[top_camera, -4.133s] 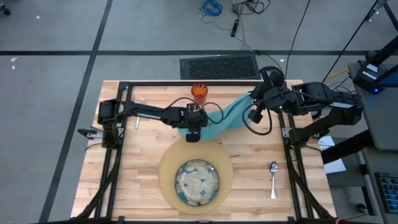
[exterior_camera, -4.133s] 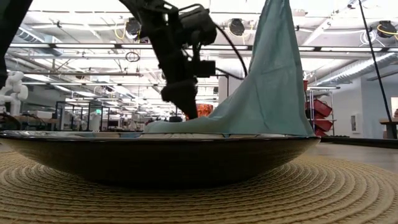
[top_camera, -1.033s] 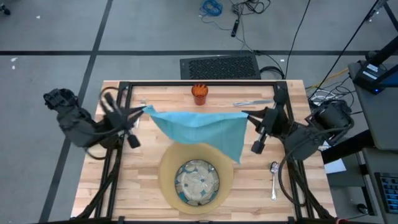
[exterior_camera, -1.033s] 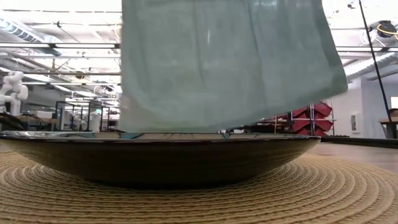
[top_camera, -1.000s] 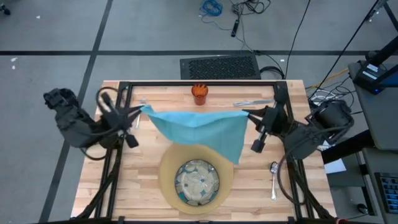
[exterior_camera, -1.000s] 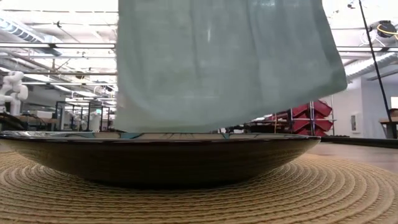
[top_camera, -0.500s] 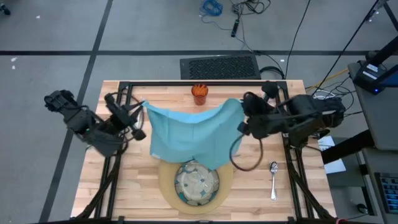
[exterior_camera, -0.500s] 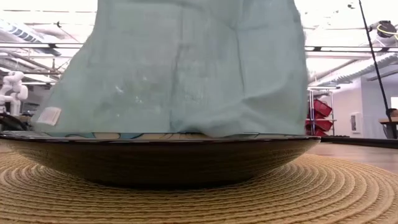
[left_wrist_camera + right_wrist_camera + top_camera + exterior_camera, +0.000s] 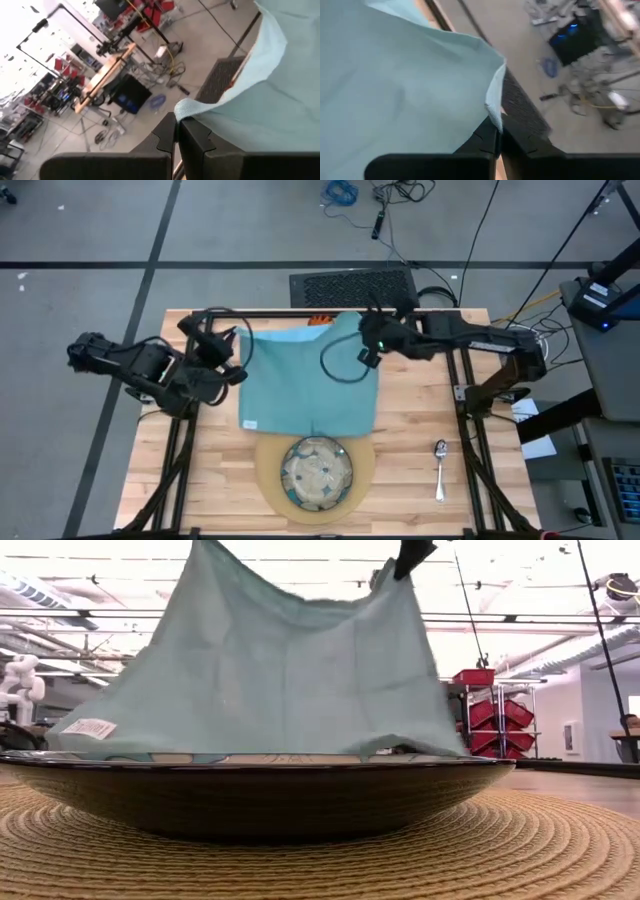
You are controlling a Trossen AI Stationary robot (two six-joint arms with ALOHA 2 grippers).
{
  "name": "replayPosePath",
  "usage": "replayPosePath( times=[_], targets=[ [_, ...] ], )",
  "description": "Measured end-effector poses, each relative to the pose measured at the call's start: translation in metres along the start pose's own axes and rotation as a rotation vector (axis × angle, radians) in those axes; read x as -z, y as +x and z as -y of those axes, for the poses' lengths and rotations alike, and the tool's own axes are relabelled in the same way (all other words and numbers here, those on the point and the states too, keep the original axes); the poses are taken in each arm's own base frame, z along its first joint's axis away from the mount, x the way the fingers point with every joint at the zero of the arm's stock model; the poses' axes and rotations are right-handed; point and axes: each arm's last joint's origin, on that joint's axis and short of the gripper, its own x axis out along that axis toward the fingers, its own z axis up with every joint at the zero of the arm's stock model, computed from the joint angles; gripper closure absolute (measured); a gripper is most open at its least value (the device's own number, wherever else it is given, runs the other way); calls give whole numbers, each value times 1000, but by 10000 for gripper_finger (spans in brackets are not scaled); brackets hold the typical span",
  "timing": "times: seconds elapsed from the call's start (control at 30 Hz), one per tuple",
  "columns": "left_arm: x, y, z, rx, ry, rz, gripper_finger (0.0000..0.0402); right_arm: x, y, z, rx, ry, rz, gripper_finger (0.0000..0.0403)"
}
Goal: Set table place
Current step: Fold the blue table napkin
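- Napkin (image 9: 310, 380), teal cloth, hangs spread between the two grippers over the middle of the table (image 9: 420, 470), its near edge draped just behind the dish (image 9: 317, 470).
- At the left, the left gripper (image 9: 243, 358) holds the napkin's far-left corner; in the left wrist view its fingers (image 9: 197, 137) are pressed together on the cloth edge.
- A small white label (image 9: 250, 423) shows at the napkin's near-left corner.
- In the middle, the blue-green dish sits on the round tan mat (image 9: 268, 465) at the table's near edge.
- Behind the napkin's far edge, a sliver of the orange cup (image 9: 318, 320) peeks out.
- The right gripper (image 9: 368, 338) holds the far-right corner, with its fingers (image 9: 487, 140) clamped on the cloth.
- At the right, a spoon (image 9: 439, 468) lies on the wood, well apart from the mat.
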Motion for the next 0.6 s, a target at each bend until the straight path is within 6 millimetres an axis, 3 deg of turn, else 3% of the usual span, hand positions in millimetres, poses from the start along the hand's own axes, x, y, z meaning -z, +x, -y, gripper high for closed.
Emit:
replayPosePath(
  times=[0.13, 0.47, 0.6],
  targets=[
    [3, 11, 4, 41, -6, -52, 401, 1, 20, 11, -60, 13, -30, 403],
    [44, 60, 43, 49, 66, -194, 402, 6, 39, 30, -17, 38, -92, 403],
    [49, 71, 41, 24, 79, -229, 401, 6, 45, 40, -1, 60, -104, 403]
  ],
)
